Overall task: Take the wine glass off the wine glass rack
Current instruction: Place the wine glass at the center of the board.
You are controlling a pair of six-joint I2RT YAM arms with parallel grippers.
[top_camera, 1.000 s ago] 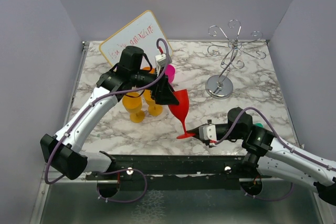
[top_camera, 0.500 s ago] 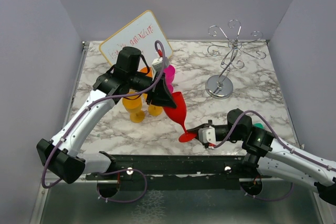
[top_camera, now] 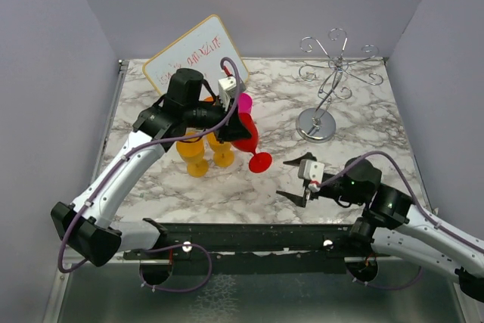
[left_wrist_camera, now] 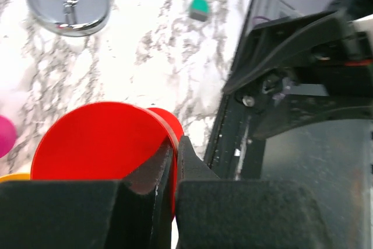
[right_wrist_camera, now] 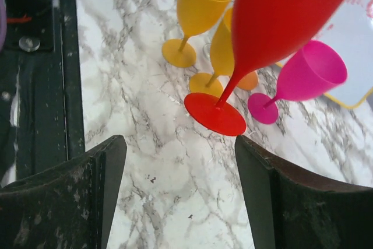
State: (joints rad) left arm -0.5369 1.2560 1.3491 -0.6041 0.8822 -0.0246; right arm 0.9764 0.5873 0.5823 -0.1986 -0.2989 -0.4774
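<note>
Top external, what's changed for you?
— Your right end effector dropped its hold on the red wine glass and backed off, wide open. Left end effector alone clamps the bowl, glass tilted beside the yellow glasses, well apart from the wine glass rack. Removal looks done.

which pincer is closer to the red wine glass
Left. The left pincer is shut on the red wine glass at its bowl rim. The right pincer is open, apart from it, toward the table near edge.
</note>
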